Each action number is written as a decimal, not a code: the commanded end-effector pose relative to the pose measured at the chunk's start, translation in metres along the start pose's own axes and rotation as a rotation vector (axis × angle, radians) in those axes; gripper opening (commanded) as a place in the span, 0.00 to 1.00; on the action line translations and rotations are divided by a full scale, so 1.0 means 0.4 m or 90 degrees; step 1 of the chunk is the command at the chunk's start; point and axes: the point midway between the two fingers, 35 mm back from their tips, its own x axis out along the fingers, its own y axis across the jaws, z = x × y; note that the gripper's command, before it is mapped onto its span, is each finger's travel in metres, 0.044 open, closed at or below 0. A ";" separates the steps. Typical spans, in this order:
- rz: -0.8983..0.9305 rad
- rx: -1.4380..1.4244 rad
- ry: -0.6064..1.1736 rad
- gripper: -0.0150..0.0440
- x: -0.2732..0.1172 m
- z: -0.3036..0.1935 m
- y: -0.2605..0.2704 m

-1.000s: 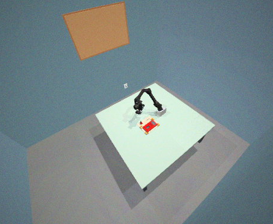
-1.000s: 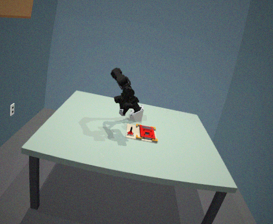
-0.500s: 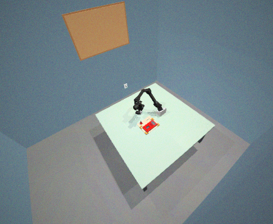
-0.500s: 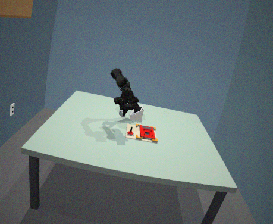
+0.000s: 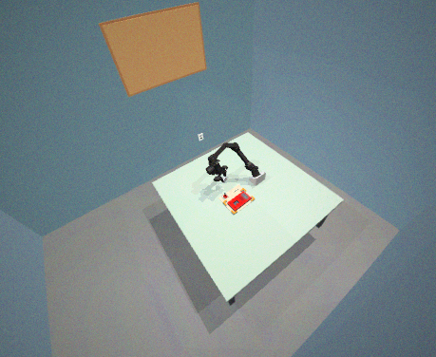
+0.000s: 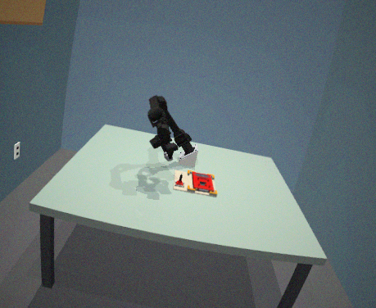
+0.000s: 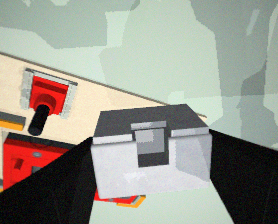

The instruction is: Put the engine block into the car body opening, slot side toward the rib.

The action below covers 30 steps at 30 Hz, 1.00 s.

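My gripper (image 5: 223, 178) (image 6: 168, 156) (image 7: 147, 140) is shut on the grey engine block (image 7: 115, 167), one black finger at each side. The block's notched slot faces the camera in the wrist view. Gripper and block hang above the table, beside the car body and toward the arm's side. The red car body (image 5: 244, 199) (image 6: 196, 175) (image 7: 15, 150) with orange corners lies on a cream board (image 5: 230, 194) (image 6: 186, 187) (image 7: 10, 82). A small dark opening shows in its middle in the exterior view. The rib is too small to tell; the block hides part of the body in the wrist view.
A black lever (image 6: 180, 178) (image 7: 38, 121) stands up from a red base (image 7: 49, 90) on the board's cream part, beside the car body. The arm's light base (image 5: 257, 179) (image 6: 189, 158) stands behind the board on the pale green table (image 5: 264, 232) (image 6: 244, 220).
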 end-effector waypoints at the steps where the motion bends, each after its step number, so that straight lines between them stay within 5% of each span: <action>1: 0.008 0.003 0.087 0.25 0.004 0.011 -0.003; 11: 0.089 0.024 0.265 0.25 0.005 0.036 -0.014; 30: 0.055 0.015 0.291 0.25 0.074 0.071 -0.013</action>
